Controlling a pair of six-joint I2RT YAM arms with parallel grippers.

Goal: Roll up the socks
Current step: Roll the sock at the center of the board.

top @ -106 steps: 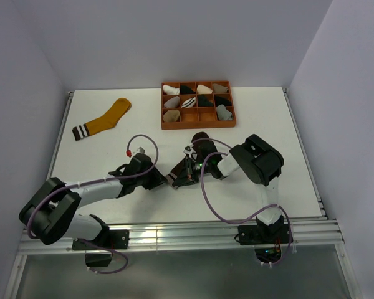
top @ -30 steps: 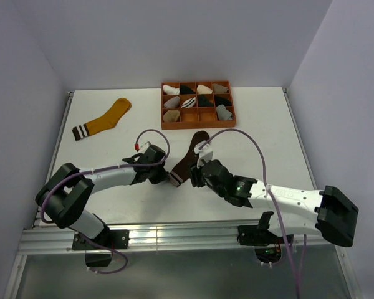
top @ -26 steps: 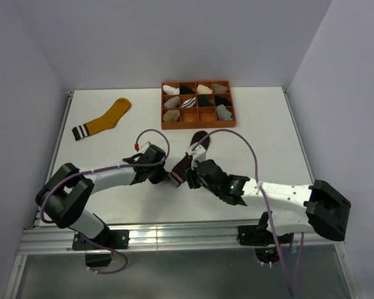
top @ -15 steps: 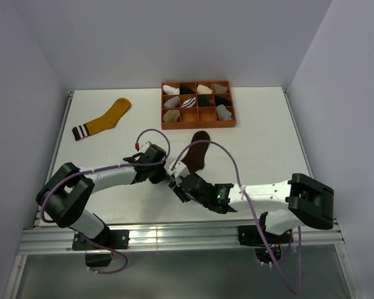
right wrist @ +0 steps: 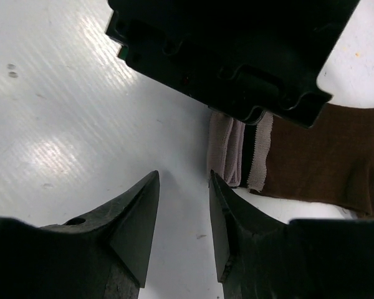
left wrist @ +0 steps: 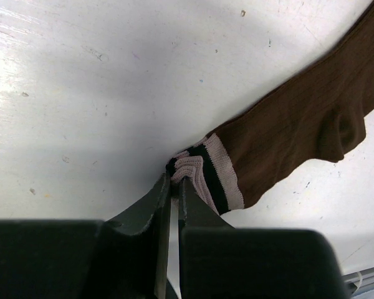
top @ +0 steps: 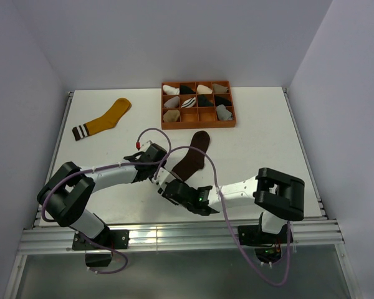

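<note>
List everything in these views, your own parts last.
brown sock: one, dark brown with a striped cuff, flat mid-table, in front of the tray
yellow sock: one, mustard with a striped cuff, flat at the far left
tray: one, orange, twelve compartments, far centre
bundles: about ten, white, black, grey and beige, in the tray's compartments
table: one, white
cables: two, purple, one along each arm
left gripper: one, black, shut on the brown sock's cuff
right gripper: one, black, open beside that cuff, holding nothing
</note>
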